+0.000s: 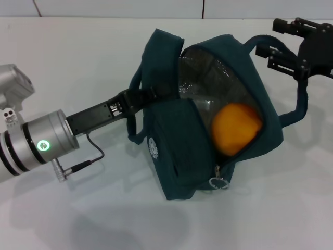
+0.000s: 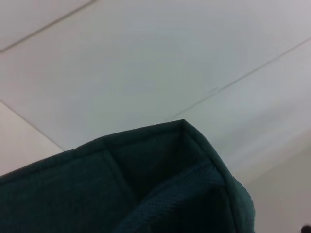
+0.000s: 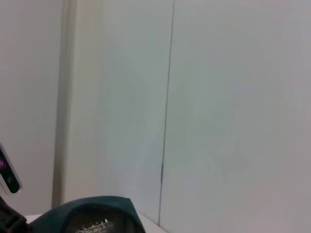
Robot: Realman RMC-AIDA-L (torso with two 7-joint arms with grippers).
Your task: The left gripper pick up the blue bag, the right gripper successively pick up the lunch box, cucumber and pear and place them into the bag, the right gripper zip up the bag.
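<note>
The blue bag (image 1: 182,151) hangs tilted above the white table (image 1: 78,62), its mouth open and the silver foil lining showing. My left gripper (image 1: 147,97) is shut on the bag's near rim by a handle. The orange-yellow pear (image 1: 237,128) lies inside the open mouth. The ring zip pull (image 1: 219,183) hangs at the bag's lower corner, and the white logo (image 1: 153,147) faces me. My right gripper (image 1: 276,41) is open and empty at the upper right, beside the bag's other handle (image 1: 300,107). The lunch box and cucumber are out of view. Bag fabric (image 2: 160,189) fills the lower part of the left wrist view.
The table's far edge meets a white panelled wall (image 1: 156,8). The right wrist view shows the wall (image 3: 218,97) and the bag's top (image 3: 92,213). A cable (image 1: 86,164) hangs from my left wrist.
</note>
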